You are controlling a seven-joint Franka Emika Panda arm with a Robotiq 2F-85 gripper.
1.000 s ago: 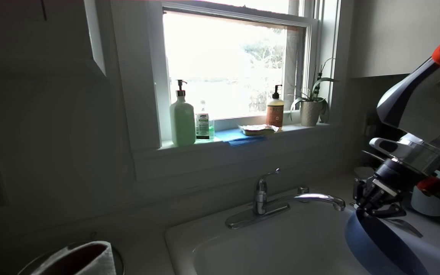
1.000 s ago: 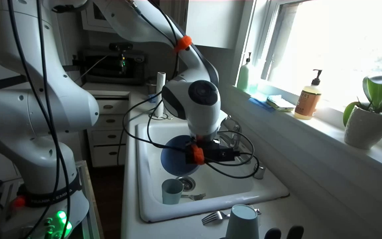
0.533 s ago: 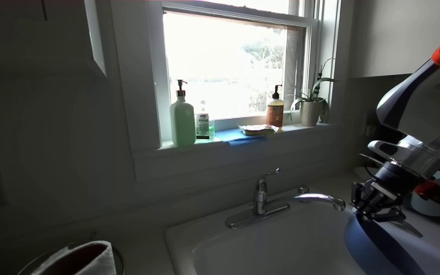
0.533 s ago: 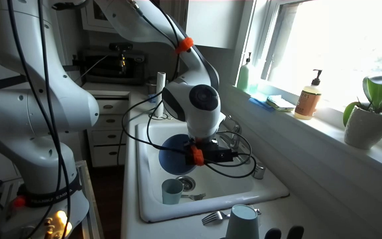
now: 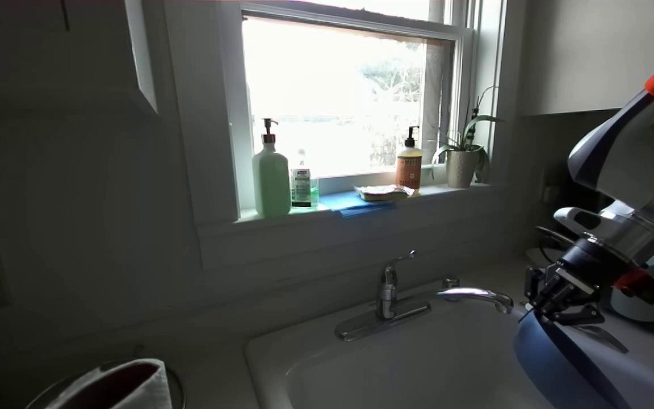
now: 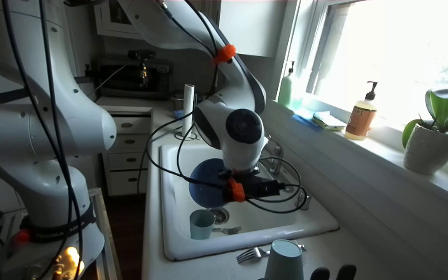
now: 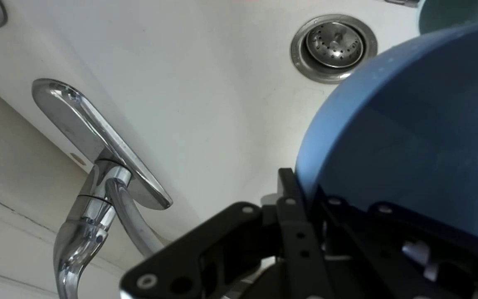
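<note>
I have my claw clamped on the rim of the blue bowl, one finger on either side; the bowl slants down from my fingertips and spreads to their right in the wrist view. The drain strainer lies ahead of them, the chrome faucet to their left. Against a second ago, the bowl shows less of its inside in an exterior view, and my base light is amber instead of green.
</note>
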